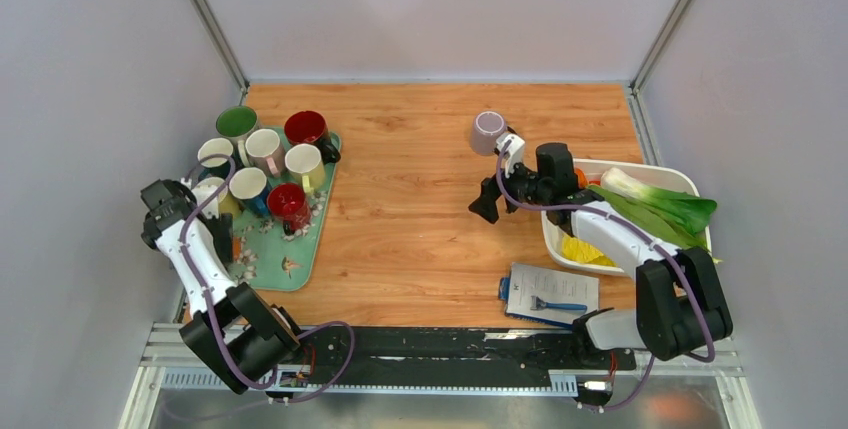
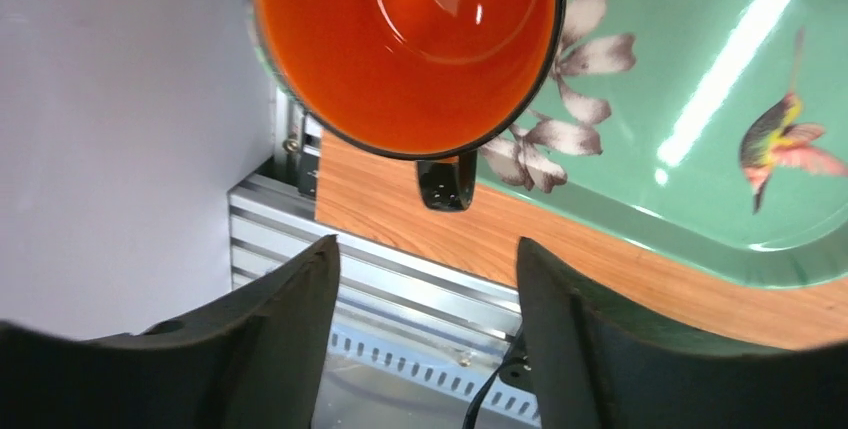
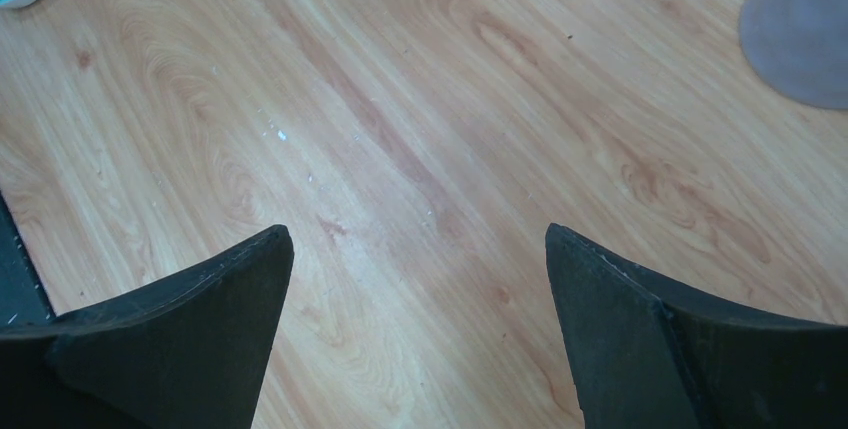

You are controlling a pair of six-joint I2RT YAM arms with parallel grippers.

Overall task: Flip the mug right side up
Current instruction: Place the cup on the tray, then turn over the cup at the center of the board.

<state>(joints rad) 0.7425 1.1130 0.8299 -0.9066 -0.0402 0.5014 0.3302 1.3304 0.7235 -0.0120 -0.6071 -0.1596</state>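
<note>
While the left hand (image 2: pixel 428 249) gapes empty beside a black-handled mug (image 2: pixel 405 39), orange inside and mouth up at the green tray's (image 2: pixel 700 99) edge, the right hand (image 3: pixel 420 232) hangs wide above the table (image 1: pixel 420 199) near a lilac mug (image 1: pixel 488 132). A white bin (image 1: pixel 556 239) holds leafy greens (image 1: pixel 660 204).

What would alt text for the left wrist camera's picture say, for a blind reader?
A mug with a glossy orange inside faces the camera, its black handle pointing toward the open, empty left claw. A green flower-printed tray fills the right.
</note>
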